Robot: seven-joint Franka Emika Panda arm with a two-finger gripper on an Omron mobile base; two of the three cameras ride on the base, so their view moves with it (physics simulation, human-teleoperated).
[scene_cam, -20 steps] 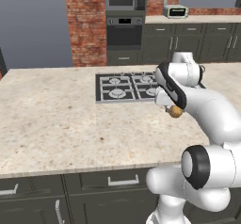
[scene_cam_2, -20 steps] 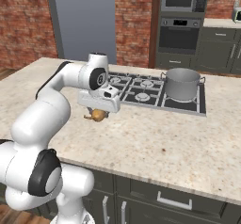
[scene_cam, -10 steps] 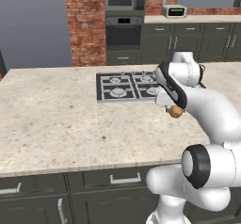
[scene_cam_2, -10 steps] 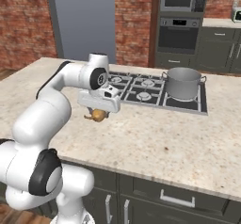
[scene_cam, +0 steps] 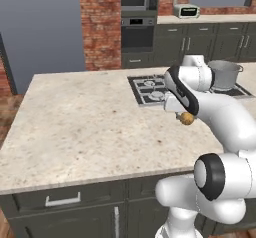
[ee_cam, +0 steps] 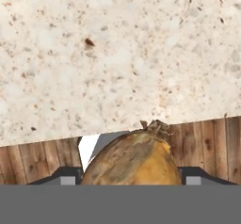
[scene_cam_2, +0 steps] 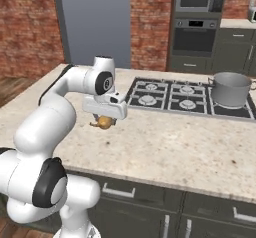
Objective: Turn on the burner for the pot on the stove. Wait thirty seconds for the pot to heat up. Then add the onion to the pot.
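**A:** How did the jaws stand?

**B:** They were closed partway around the onion (ee_cam: 134, 157), one finger on each side of it. The gripper (scene_cam_2: 104, 121) pointed down, so the bulb hung beneath the hand, lifted above the counter (scene_cam_2: 165, 147) and not resting on it.

**A:** Why was it held that way?

**B:** As I judge it, a grip across the round middle keeps the bulb from rolling out, and the height lets it pass over the counter without dragging. The onion's stem end pointed away from the hand.

**A:** Where was the pot?

**B:** The pot (scene_cam_2: 230, 89) stood well apart from the jaws, off to their side, at the far end of the stove (scene_cam_2: 185, 98). It sat upright on the black grate with no lid, so its mouth was open from above.

**A:** What lay under the jaws?

**B:** Speckled stone counter, close to its front edge, well short of the stove.

**A:** Was the burner lit?

**B:** I could not tell; no flame showed beneath the pot.
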